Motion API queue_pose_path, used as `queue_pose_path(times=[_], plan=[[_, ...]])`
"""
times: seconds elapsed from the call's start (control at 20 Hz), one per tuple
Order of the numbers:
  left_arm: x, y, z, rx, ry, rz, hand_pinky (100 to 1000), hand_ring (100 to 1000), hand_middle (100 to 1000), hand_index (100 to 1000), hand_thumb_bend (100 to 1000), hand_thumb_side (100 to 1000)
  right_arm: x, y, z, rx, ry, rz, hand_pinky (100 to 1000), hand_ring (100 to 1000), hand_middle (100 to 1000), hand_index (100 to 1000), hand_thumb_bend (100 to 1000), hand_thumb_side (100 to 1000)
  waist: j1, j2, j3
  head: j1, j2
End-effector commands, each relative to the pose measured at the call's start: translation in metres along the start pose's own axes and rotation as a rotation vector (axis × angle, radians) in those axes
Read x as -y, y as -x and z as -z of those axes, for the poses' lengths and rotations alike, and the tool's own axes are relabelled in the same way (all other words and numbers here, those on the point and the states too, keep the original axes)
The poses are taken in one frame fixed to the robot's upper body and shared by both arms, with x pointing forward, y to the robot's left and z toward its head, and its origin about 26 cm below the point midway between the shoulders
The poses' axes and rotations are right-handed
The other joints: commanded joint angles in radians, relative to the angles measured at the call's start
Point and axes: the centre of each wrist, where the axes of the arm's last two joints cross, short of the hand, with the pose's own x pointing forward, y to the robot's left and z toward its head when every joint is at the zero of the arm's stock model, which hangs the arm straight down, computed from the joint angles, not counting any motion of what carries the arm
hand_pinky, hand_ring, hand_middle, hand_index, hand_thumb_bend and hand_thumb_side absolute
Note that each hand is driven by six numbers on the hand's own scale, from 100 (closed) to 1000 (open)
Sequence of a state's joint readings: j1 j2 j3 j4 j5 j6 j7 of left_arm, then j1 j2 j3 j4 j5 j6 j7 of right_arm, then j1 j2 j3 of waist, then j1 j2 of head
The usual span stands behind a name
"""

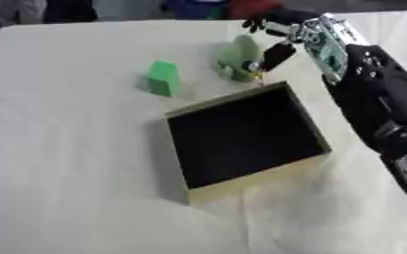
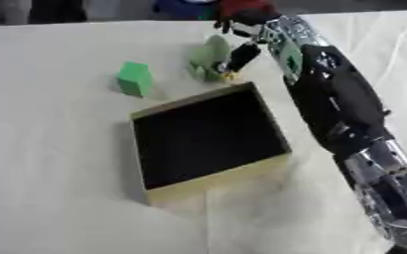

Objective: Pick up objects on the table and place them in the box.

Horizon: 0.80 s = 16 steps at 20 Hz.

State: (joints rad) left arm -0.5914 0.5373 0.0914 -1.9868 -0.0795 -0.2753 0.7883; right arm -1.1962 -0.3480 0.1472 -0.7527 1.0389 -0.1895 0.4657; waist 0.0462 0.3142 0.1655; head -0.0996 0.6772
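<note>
Fingers of my right hand (image 1: 281, 37) are open at the pale green rounded object (image 1: 238, 58), the thumb resting against its right face and the dark fingertips hanging back beyond it, so I read it as not yet a pinch on that piece, though I cannot tell whether it has left the cloth-covered desk (image 1: 59, 149) or is only tipped up on it. The piece sits at about twelve o'clock from the open square black-lined cardboard box (image 1: 241, 134), just beyond the box's far corner and close to touching its rim. From the fingers the box mouth lies toward six o'clock, and I judge the coming move to be closing the fingers on the piece. The object's long axis runs roughly upright, leaning toward eleven o'clock. The bright green block (image 1: 163, 78) stands apart at about ten o'clock from the box, free of any hand. My right arm is plainly the nearer one; my left hand shows in neither view. The left eye view shows the small yellowish tip at the object's lower edge beside the box corner a little more plainly, while the right eye view shows more of my forearm and the wrist lower down.
</note>
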Motion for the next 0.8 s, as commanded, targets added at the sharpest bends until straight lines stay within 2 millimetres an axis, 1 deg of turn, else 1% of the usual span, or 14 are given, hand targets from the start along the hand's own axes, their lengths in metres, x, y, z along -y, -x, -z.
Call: queue_pose_path(times=[0.05, 0.2, 0.35, 0.4, 0.45, 0.5, 0.55, 0.6, 0.65, 0.75, 0.8], plan=[[0.0007, -0.0055, 0.0102, 0.039, -0.012, -0.010, 802, 765, 807, 980, 227, 1000, 0.0126, 0.0024, -0.0032, -0.019, 0.038, -0.019, 895, 916, 825, 1000, 344, 435, -0.001, -0.013, 0.005, -0.004, -0.013], [0.0009, -0.0055, 0.0103, 0.039, -0.014, -0.011, 802, 764, 805, 980, 227, 1000, 0.0117, 0.0037, -0.0034, -0.026, 0.050, -0.027, 879, 897, 789, 1000, 316, 438, -0.002, -0.003, 0.007, -0.005, -0.014], [0.0012, -0.0057, 0.0105, 0.039, -0.015, -0.012, 802, 764, 805, 980, 227, 1000, 0.0111, 0.0040, -0.0033, -0.025, 0.062, -0.031, 878, 895, 786, 1000, 314, 438, -0.003, 0.000, 0.008, -0.005, -0.014], [0.0013, -0.0057, 0.0105, 0.039, -0.015, -0.012, 802, 764, 804, 980, 226, 1000, 0.0108, 0.0040, -0.0032, -0.025, 0.063, -0.032, 846, 851, 721, 1000, 261, 424, -0.003, 0.001, 0.008, -0.005, -0.014], [0.0017, -0.0058, 0.0107, 0.040, -0.016, -0.014, 802, 764, 804, 980, 226, 1000, 0.0111, 0.0033, -0.0030, -0.023, 0.067, -0.037, 846, 851, 721, 1000, 261, 424, -0.003, 0.003, 0.009, -0.006, -0.015], [0.0019, -0.0059, 0.0109, 0.041, -0.016, -0.015, 802, 764, 804, 980, 225, 1000, 0.0114, 0.0029, -0.0030, -0.023, 0.073, -0.040, 833, 833, 695, 980, 223, 404, -0.004, 0.005, 0.010, -0.007, -0.016], [0.0019, -0.0059, 0.0110, 0.041, -0.016, -0.016, 802, 764, 803, 980, 225, 1000, 0.0116, 0.0027, -0.0030, -0.024, 0.081, -0.041, 829, 828, 689, 975, 214, 397, -0.004, 0.006, 0.011, -0.007, -0.016], [0.0019, -0.0060, 0.0111, 0.042, -0.017, -0.016, 802, 764, 803, 980, 226, 1000, 0.0116, 0.0024, -0.0029, -0.024, 0.091, -0.040, 819, 811, 664, 954, 147, 381, -0.004, 0.006, 0.011, -0.007, -0.016], [0.0017, -0.0059, 0.0112, 0.042, -0.018, -0.015, 802, 764, 803, 980, 226, 1000, 0.0117, 0.0020, -0.0029, -0.022, 0.100, -0.036, 816, 806, 657, 948, 106, 382, -0.004, 0.006, 0.011, -0.007, -0.016], [0.0016, -0.0058, 0.0110, 0.042, -0.019, -0.015, 802, 764, 803, 980, 226, 1000, 0.0130, 0.0005, -0.0026, -0.009, 0.117, -0.019, 813, 799, 645, 938, 100, 379, -0.004, 0.004, 0.010, -0.007, -0.014], [0.0015, -0.0058, 0.0109, 0.041, -0.019, -0.014, 802, 765, 803, 980, 226, 1000, 0.0143, 0.0000, -0.0028, -0.003, 0.123, -0.010, 808, 789, 621, 914, 100, 364, -0.004, 0.002, 0.009, -0.006, -0.012]])
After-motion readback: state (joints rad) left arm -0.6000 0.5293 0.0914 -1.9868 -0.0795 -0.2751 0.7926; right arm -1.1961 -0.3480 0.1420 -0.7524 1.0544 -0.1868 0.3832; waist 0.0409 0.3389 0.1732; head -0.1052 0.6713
